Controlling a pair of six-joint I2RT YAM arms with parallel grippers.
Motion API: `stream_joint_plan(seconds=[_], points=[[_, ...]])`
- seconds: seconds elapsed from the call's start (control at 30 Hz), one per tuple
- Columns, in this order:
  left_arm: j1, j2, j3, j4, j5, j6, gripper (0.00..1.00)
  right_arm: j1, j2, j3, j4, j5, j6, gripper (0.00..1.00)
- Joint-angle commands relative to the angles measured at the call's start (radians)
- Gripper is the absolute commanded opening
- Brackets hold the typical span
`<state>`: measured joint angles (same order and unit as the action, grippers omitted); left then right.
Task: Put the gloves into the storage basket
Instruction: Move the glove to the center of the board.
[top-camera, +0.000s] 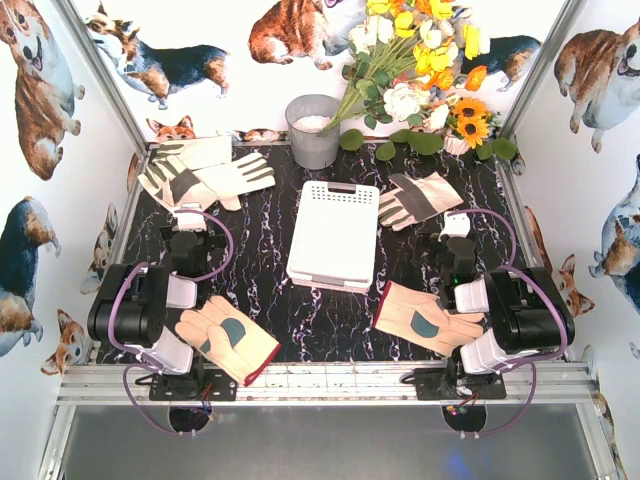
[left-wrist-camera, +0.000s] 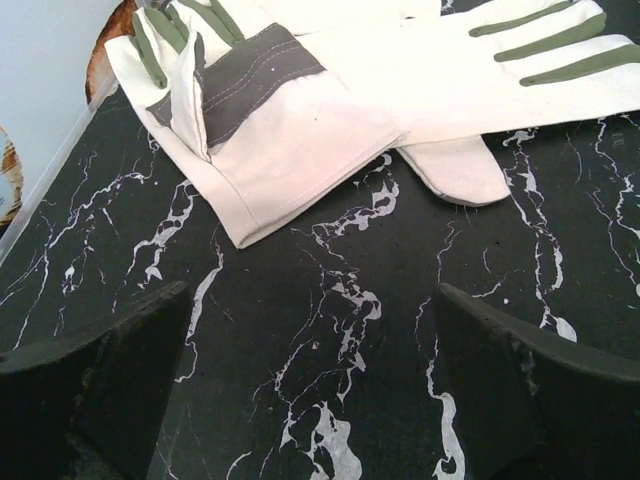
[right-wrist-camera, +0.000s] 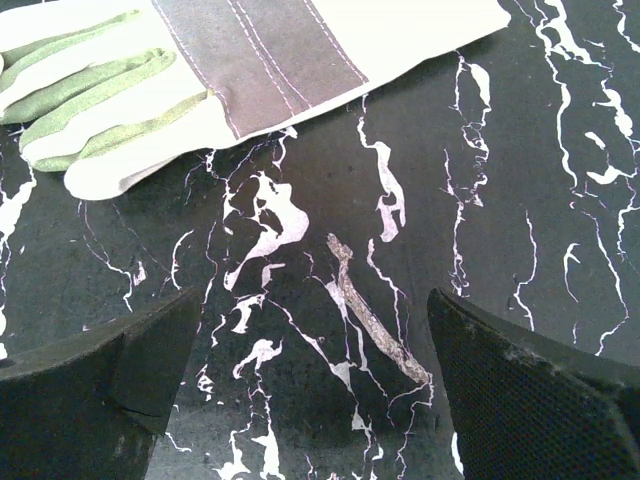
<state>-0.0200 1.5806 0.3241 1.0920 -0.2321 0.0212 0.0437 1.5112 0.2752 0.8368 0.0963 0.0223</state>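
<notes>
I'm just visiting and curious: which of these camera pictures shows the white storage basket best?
The top external view: the storage basket lies whole in the middle of the table, with nothing in it. Neither wrist view shows it: the left wrist sees overlapping gloves, the right wrist one glove.

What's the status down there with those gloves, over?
Open and empty: left pincer, right pincer. All gloves on table, none in storage basket. Behind it, grey bucket, not blocking.
</notes>
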Motion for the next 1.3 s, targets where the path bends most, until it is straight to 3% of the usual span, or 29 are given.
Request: stream_joint_plan(seconds=[0.0, 0.3, 0.4, 0.5, 0.6, 0.73, 0.8, 1.0, 1.13, 1.27], points=[[0.006, -0.018, -0.010, -0.002, 0.028, 0.007, 1.00, -0.006, -0.035, 0.036, 0.025, -0.009, -0.017, 1.00], [0.009, -0.022, -0.012, -0.004, 0.039, 0.008, 1.00, -0.007, -0.044, 0.043, 0.027, -0.004, -0.019, 1.00], [0.010, -0.067, -0.006, -0.053, -0.003, -0.001, 1.00, -0.007, -0.068, 0.032, 0.044, 0.104, 0.020, 1.00], [0.005, -0.216, 0.073, -0.315, -0.035, -0.016, 1.00, -0.004, -0.173, 0.044, -0.092, 0.175, 0.038, 1.00], [-0.024, -0.355, 0.155, -0.516, -0.139, -0.049, 1.00, -0.008, -0.373, 0.172, -0.525, 0.283, 0.168, 1.00], [-0.033, -0.501, 0.239, -0.759, -0.154, -0.166, 1.00, -0.016, -0.596, 0.273, -0.753, 0.191, 0.197, 1.00], [-0.040, -0.541, 0.308, -0.983, -0.175, -0.276, 1.00, -0.016, -0.664, 0.325, -0.850, 0.130, 0.242, 1.00], [-0.057, -0.586, 0.421, -1.500, -0.116, -0.541, 0.98, 0.016, -0.676, 0.521, -1.129, -0.172, 0.336, 0.86], [-0.106, -0.627, 0.408, -1.739, -0.090, -0.712, 0.96, 0.175, -0.615, 0.638, -1.336, -0.130, 0.306, 0.88], [-0.129, -0.634, 0.370, -1.859, -0.047, -0.863, 0.97, 0.318, -0.574, 0.702, -1.414, -0.141, 0.329, 0.88]])
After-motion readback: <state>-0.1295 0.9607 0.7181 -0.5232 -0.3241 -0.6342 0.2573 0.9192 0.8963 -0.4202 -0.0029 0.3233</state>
